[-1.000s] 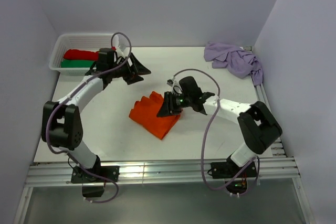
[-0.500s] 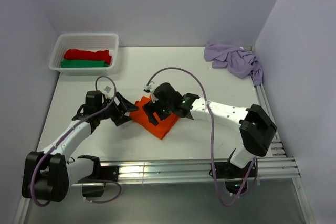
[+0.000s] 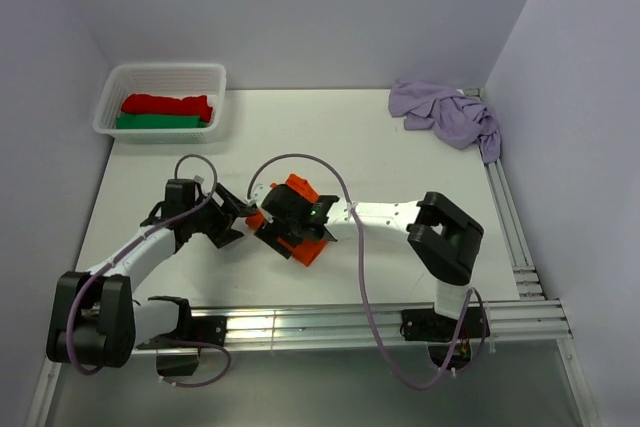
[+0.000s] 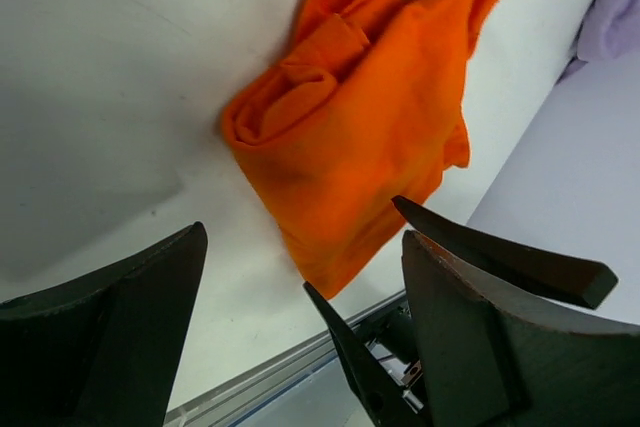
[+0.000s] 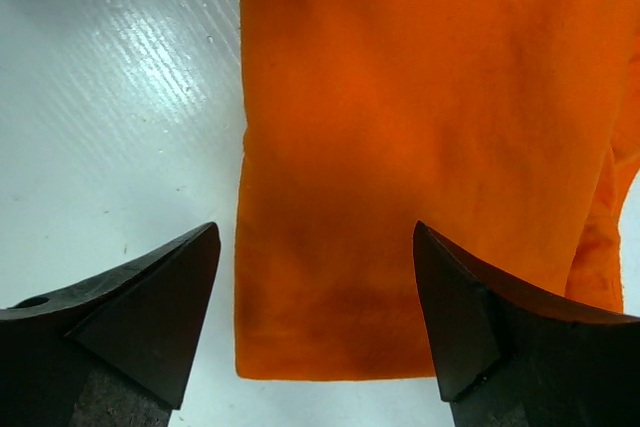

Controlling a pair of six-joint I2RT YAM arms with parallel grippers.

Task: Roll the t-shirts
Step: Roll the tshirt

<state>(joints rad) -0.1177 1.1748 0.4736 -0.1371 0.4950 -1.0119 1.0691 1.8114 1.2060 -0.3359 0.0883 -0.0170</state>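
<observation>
An orange t-shirt lies folded near the middle of the table. My right gripper hovers low over its left part, open, with the shirt's near hem between the spread fingers and nothing gripped. My left gripper is just left of the shirt, open and empty. The left wrist view shows the orange t-shirt beyond the left gripper, bunched at its left end. A lilac t-shirt lies crumpled at the back right. Red and green t-shirts lie rolled in the basket.
The white mesh basket stands at the back left corner. Grey walls close in the table on three sides, and a metal rail runs along the near edge. The right gripper's dark fingers cross the left wrist view.
The left arm swung from the basket down to the orange shirt's left side. The right gripper slid left across the shirt and opened wide.
</observation>
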